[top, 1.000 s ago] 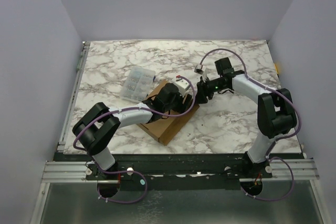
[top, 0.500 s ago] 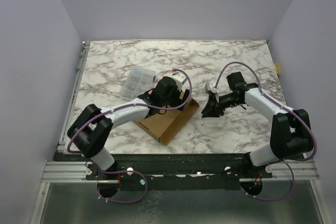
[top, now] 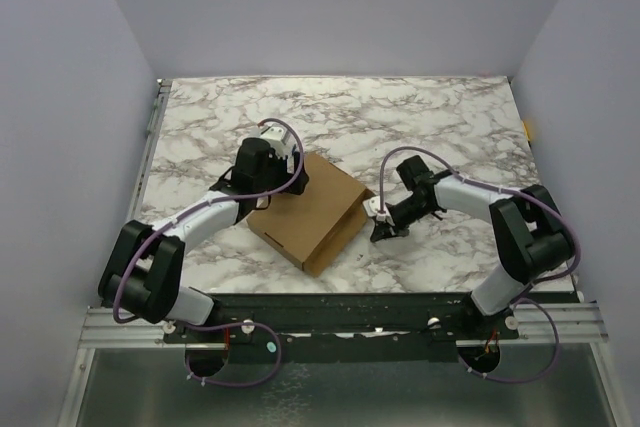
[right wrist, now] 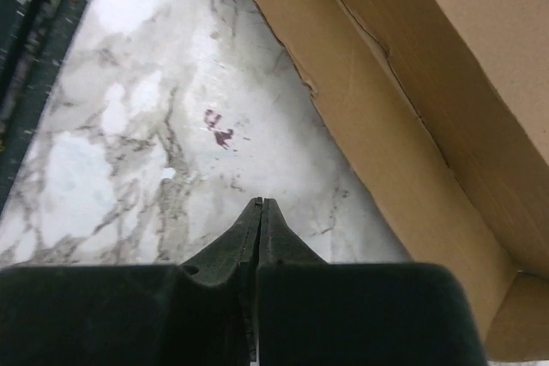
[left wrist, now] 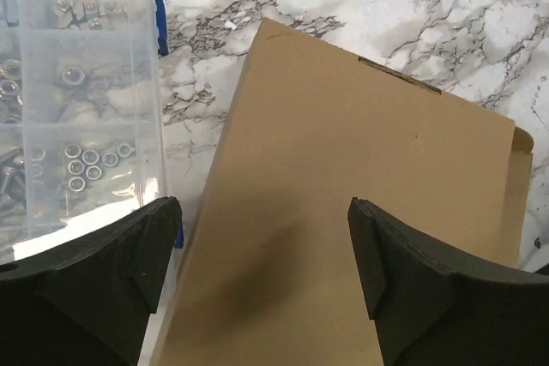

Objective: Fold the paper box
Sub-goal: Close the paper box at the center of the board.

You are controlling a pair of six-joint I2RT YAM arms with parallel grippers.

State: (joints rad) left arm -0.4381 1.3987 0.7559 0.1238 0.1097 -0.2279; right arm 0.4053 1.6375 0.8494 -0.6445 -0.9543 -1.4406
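- Paper box [top: 310,212]: plain brown cardboard, shallow mailer shape. It lies flat on the marble-pattern surface [top: 450,117], turned diagonally, in the near-middle between the two arms.
- Box top looks shut. The left wrist view shows a smooth top panel [left wrist: 343,212] with a thin seam along its far edge.
- Left tool [top: 283,184]: reaches in from the box's far-left corner. In the wrist view its fingers are spread wide [left wrist: 264,207], with the box top in the gap between them. Nothing is gripped. A soft shadow falls on the lid, but I cannot tell whether the fingers touch it.
- Clear plastic compartment case [left wrist: 77,83]: just beside the box's left edge, with a strip of marble between them. It holds nuts and small hardware in separate cells and has a blue latch on the side toward the box. In the top view it is mostly hidden under the left arm.
- Right tool [top: 378,229]: low at the box's right side. In the wrist view its fingers are pressed together [right wrist: 260,205] and pinch nothing.
- The right tip points at bare marble just beside the box's side wall [right wrist: 412,135], not on the cardboard. Cannot tell if it touches the surface.
- A crease or flap line runs along that side wall.
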